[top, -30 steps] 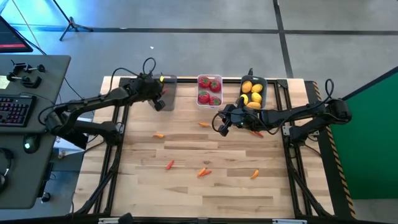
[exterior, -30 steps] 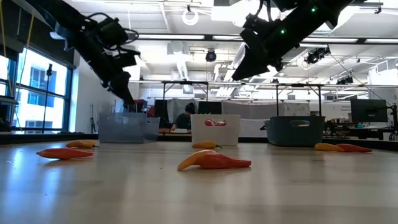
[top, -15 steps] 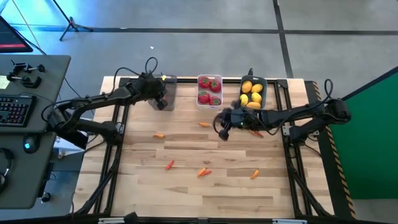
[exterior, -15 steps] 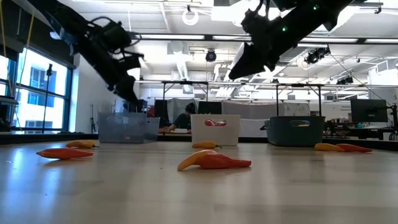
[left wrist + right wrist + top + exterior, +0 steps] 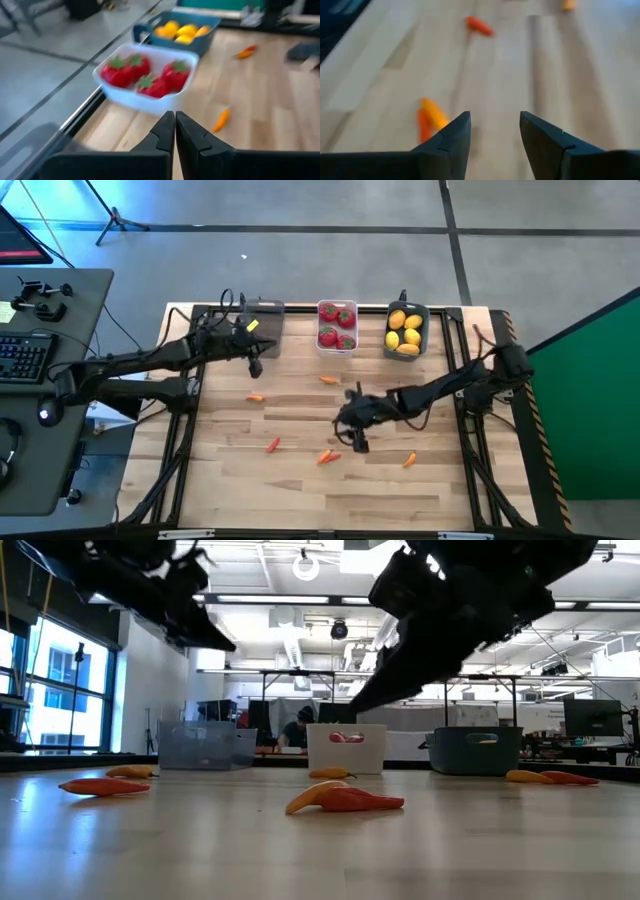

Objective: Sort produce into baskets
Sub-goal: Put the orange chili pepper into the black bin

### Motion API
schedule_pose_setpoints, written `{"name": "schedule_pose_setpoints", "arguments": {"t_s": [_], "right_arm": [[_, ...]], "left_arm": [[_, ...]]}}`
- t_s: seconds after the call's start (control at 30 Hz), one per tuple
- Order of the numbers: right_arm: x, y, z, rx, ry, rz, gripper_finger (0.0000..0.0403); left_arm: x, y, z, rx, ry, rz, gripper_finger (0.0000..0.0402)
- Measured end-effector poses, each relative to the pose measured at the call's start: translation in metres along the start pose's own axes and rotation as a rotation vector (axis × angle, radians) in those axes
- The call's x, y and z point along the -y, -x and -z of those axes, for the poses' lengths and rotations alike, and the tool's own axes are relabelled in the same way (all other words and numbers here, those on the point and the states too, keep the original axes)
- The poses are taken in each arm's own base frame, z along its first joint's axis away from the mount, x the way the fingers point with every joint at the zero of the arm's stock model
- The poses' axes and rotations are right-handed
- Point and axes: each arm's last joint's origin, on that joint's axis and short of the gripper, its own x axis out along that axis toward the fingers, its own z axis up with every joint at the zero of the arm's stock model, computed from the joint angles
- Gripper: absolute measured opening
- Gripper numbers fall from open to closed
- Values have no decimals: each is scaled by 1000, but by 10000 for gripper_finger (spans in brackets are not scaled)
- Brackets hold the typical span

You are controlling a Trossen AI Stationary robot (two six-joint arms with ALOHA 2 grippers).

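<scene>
Along the top edge of the table [image 5: 300, 480] in the high view, the white basket [image 5: 337, 326] already holds the tomatoes [image 5: 336, 325] and the dark teal-grey basket [image 5: 407, 330] the lemons [image 5: 404, 328]. Several orange and red chili peppers lie loose mid-frame, so I judge the grey basket [image 5: 263, 320] is what's left to fill. The right gripper [image 5: 352, 430], fingers spread and empty, hangs just above them; the left gripper [image 5: 254, 358], pinched closed on nothing, waits upper left.

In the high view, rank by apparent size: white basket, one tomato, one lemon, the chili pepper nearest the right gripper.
1. white basket
2. tomato
3. lemon, slightly smaller than the tomato
4. chili pepper, slimmest; the right gripper hovers beside it.
</scene>
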Motion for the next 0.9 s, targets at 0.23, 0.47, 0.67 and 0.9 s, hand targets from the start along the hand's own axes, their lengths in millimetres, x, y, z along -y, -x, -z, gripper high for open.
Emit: {"name": "schedule_pose_setpoints", "arguments": {"t_s": [0.23, 0.47, 0.67, 0.9], "right_arm": [[-13, -29, 18, -5, 33, -115, 165], [-15, -59, 21, -41, 43, -221, 165], [-15, -72, 23, -89, 57, -247, 165], [-10, -74, 23, -94, 47, -235, 128]], "left_arm": [[17, 17, -12, 106, -34, 78, 1], [21, 19, -12, 104, -44, 98, 1], [21, 19, -8, 69, -46, 95, 1], [22, 19, -6, 48, -48, 97, 1]]}}
